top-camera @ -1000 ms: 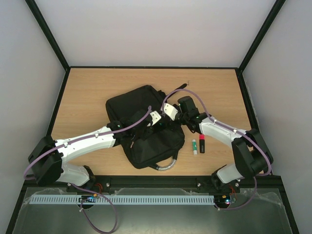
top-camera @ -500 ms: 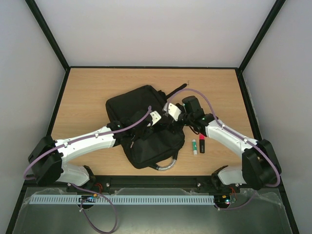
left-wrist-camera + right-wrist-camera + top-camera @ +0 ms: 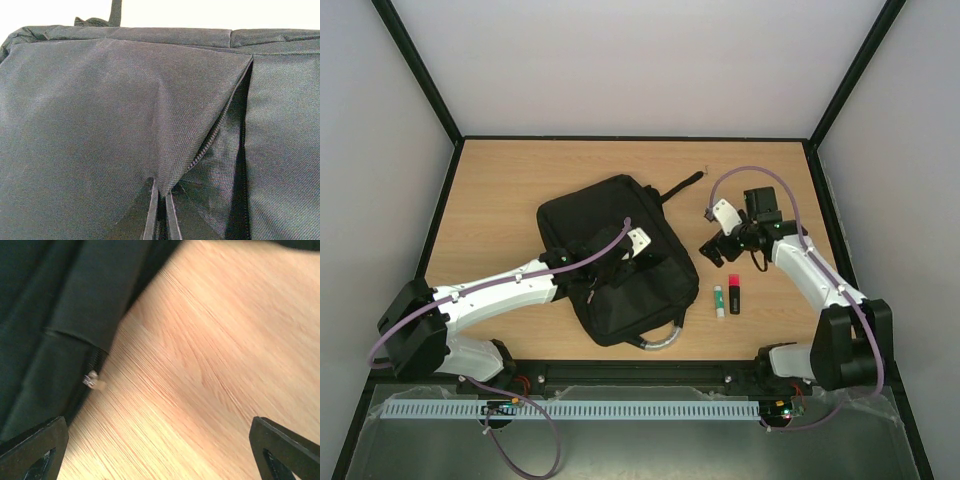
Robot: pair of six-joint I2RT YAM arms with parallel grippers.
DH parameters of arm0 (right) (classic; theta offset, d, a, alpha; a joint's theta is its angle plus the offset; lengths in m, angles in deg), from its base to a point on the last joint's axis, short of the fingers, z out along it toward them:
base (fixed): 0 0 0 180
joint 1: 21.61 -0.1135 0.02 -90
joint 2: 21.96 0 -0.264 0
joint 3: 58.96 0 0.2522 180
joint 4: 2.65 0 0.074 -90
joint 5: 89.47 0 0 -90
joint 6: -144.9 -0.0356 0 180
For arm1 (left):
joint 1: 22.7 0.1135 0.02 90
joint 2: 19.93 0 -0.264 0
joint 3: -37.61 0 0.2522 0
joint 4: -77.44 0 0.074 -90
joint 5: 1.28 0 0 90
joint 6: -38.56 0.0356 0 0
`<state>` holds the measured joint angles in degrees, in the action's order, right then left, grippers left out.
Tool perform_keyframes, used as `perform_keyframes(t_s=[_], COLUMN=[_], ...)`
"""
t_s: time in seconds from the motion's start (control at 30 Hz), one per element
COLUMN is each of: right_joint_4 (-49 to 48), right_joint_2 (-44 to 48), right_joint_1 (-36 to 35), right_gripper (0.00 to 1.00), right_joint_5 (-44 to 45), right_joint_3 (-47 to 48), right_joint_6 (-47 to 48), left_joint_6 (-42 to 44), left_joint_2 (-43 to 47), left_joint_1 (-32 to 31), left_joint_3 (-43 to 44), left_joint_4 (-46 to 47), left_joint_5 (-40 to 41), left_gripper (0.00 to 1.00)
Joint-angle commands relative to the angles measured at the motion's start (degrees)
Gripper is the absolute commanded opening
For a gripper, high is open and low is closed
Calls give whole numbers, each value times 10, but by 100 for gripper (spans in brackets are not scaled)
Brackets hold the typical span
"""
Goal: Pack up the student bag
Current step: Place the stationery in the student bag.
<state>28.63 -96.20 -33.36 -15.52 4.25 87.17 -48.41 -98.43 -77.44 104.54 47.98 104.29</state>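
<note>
The left gripper (image 3: 159,216) pinches the flap of the student bag (image 3: 610,240) open, so the empty, wide-spread right gripper (image 3: 157,440) should line up squarely over the red marker (image 3: 734,294)

The student bag (image 3: 610,250) is showing matt black woven cloth. Close up, its twill weave is looking coarse and slightly fuzzy, with a fine-toothed zipper (image 3: 210,135) running through it. At the bag's 5 o'clock edge, the loop handle (image 3: 660,340) is giving off a grey-silver sheen. The table (image 3: 520,190) is appearing as pale, smooth, matt wood grain. At the bag's 3 o'clock, a red-and-black marker (image 3: 734,296) and a green-and-white stick (image 3: 719,299) are looking like smooth plastic.
</note>
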Motion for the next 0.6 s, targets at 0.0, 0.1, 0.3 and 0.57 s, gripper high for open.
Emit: perform_keyframes(t_s=[0.0, 0.1, 0.3, 0.57], right_joint_4=[144, 174, 201, 261], right_joint_2=[-38, -56, -51, -67], right_joint_1=[42, 68, 74, 72], right_gripper=[99, 93, 80, 70], right_joint_5=[21, 45, 129, 129], right_joint_3=[47, 52, 34, 9], right_joint_6=[-4, -15, -30, -9], left_joint_6=[-6, -8, -9, -12], left_joint_2=[8, 8, 6, -1], left_joint_1=[-5, -5, -5, -5], left_joint_3=[10, 13, 12, 18], left_joint_4=[17, 15, 15, 9], left_joint_5=[13, 15, 19, 25], left_gripper=[2, 2, 2, 2])
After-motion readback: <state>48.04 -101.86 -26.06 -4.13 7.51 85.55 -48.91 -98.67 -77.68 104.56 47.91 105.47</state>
